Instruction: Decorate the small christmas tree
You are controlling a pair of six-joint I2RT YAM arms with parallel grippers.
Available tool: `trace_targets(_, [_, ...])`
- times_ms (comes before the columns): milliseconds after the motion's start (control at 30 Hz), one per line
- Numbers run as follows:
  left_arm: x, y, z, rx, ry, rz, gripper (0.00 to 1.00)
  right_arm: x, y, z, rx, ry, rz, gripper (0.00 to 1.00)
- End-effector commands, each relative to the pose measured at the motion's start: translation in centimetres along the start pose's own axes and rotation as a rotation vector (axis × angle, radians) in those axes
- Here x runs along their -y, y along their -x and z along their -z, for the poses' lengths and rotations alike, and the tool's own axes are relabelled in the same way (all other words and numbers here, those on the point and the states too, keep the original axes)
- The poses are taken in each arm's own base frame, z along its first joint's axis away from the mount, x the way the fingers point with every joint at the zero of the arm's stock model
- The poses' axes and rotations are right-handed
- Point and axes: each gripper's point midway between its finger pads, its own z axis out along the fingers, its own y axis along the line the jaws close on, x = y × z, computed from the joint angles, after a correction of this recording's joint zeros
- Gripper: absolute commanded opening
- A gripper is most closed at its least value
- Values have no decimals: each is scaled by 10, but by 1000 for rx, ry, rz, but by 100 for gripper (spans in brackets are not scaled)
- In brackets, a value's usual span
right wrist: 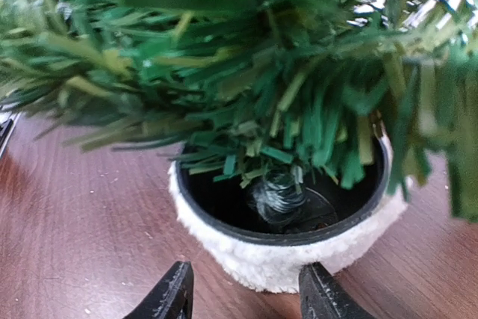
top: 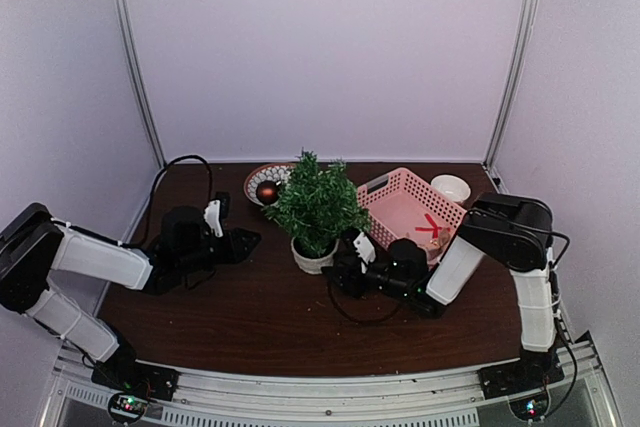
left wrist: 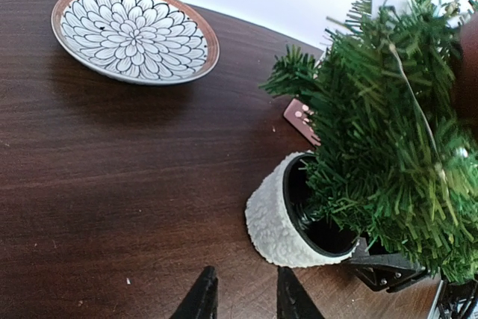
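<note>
Just ahead of the right end effector (right wrist: 248, 278) stands the tree (right wrist: 246, 72), upright in its white pot (right wrist: 224, 255) on the bench (right wrist: 75, 222). Its 2 fingers are spread moderately wide and hold nothing. The pot's near wall sits right at their tips, and I cannot tell whether the right-hand finger touches it. Green branches hang over the pot rim above this end effector.

Ahead and to the right of the left end effector (left wrist: 246, 274) is the same tree, near but apart from it. Those fingers stand narrowly apart, with bare bench showing between them. A thin wire (left wrist: 409, 95) with small lights runs down through the branches on this side. Farther ahead and to its left lies a flower-patterned plate (left wrist: 134, 31).

From above, a dark red ball (top: 267, 192) shows between plate and tree; I cannot tell whether it lies on the plate or hangs from a branch. Off the right end effector's right side, past the tree, sits a pink basket (top: 400, 209), with a white bowl (top: 451, 188) just beyond it.
</note>
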Motion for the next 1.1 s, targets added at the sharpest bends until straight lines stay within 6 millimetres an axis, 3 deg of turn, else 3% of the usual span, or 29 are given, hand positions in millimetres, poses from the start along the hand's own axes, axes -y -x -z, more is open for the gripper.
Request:
trace_targets(0, [0, 9, 4, 34, -10, -8, 28, -16, 0, -9, -4, 45, 34, 51])
trace_targets(600, [-7, 5, 1, 13, -8, 10, 28, -64, -2, -30, -24, 123, 113, 52])
trace_targets(833, [-7, 9, 3, 15, -5, 15, 30, -83, 6, -9, -40, 150, 155, 52])
trace_targets(1067, [-12, 14, 10, 19, 24, 12, 38, -90, 28, 37, -115, 154, 167, 53])
